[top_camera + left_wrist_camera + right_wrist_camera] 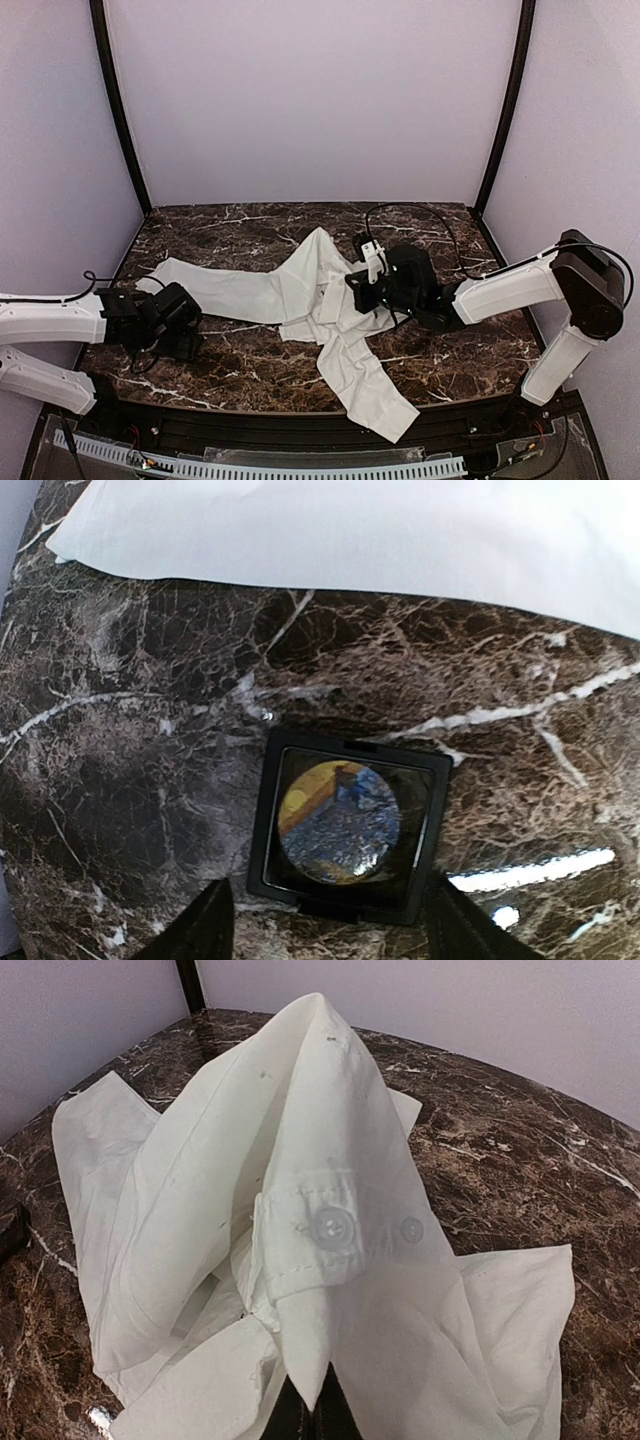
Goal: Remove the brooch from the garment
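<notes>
Marble tabletop [120,730] is carrying a small black tray [262,825], and the brooch [338,820] is lying in it, off the shirt [300,285], just ahead of the left hand [325,920], whose jaws are standing apart. The right hand [312,1415], well apart, is clamping a shirt fold.

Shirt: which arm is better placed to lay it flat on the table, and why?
Right. The right gripper is shut on the shirt, pinching a raised fold. The left gripper hangs open over the black tray holding the brooch, apart from the shirt.
</notes>
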Tool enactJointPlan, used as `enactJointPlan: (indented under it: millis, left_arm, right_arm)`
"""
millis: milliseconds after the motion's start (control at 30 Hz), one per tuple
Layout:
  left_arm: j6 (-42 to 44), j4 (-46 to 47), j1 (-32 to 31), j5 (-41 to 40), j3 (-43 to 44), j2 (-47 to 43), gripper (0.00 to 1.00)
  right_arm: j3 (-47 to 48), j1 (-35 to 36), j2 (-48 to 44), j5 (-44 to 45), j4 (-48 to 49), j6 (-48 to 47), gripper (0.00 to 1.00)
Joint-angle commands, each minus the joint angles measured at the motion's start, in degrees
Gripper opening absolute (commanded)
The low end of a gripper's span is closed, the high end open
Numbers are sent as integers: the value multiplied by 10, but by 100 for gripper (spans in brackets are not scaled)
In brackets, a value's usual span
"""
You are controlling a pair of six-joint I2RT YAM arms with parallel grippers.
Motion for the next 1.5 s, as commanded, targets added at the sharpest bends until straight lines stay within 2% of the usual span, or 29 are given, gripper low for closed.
enactJointPlan:
  millis: [0,100,267,433,600,700,800,933,1067,1200,1467]
  left_arm:
    - [9,22,-8,31,-11,-48,76]
    - [20,43,-8,50,-21,-87,85]
    - [60,81,-8,100,-36,-139,89]
    - [96,193,-8,148,-66,-184,95]
    - [124,265,-8,174,-55,-164,98]
    - [139,317,-8,206,-40,-125,99]
    - [147,357,-8,240,-25,-74,99]
    - [158,419,-8,297,-8,-13,99]
    - [167,456,-9,345,10,37,99]
    - [177,477,-17,363,39,87,99]
    - [194,513,-48,394,129,207,99]
  right_arm:
    - [8,-5,-5,9,1,4,0]
    - [8,-5,-11,6,-3,3,0]
    - [1,-5,-31,-16,-7,2,0]
    - [-1,18,-60,-57,-15,-11,0]
    - [23,74,-63,-41,-38,-31,0]
    - [43,97,-44,-76,-41,-27,0]
    - [61,114,-23,-81,-51,-23,14]
    - [50,122,-47,-43,-67,-12,52]
    - [7,123,-108,13,-86,1,75]
    - [-36,115,-157,106,-127,38,83]
    - [-121,77,-243,150,-168,113,81]
